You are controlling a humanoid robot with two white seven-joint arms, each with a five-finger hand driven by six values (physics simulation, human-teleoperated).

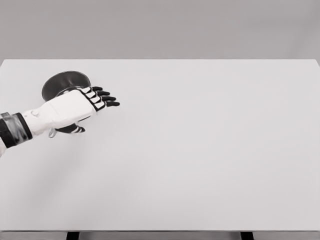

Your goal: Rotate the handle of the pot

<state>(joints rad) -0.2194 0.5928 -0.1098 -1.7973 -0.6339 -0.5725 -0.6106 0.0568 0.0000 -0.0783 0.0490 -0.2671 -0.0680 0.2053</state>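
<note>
Left hand (75, 107) in from the left edge, lying over the near right part of the pot (62, 82); fingers (102, 98) extended and relaxed, pointing right past the rim, gripping nothing I can see; thumb (76, 129) tucked under on the near side. Pot is dark, round, sitting on the table (200, 150) just behind and under the hand; only its far-left rim and part of the inside show. Handle: can't find it; either hidden under the palm or too small to make out; a small loop-like bit (51, 133) hangs below the wrist side of the hand, can't tell what it is. Right hand not in view.

Progress, my read: reach looks done, hand is at the pot; no confirmed grasp on the handle; rotation can't be judged, since handle orientation isn't visible. Left to do: close on the handle, turn it, release. Risk: an open hand pushing the rim could slide the whole pot instead of spinning it.
</note>
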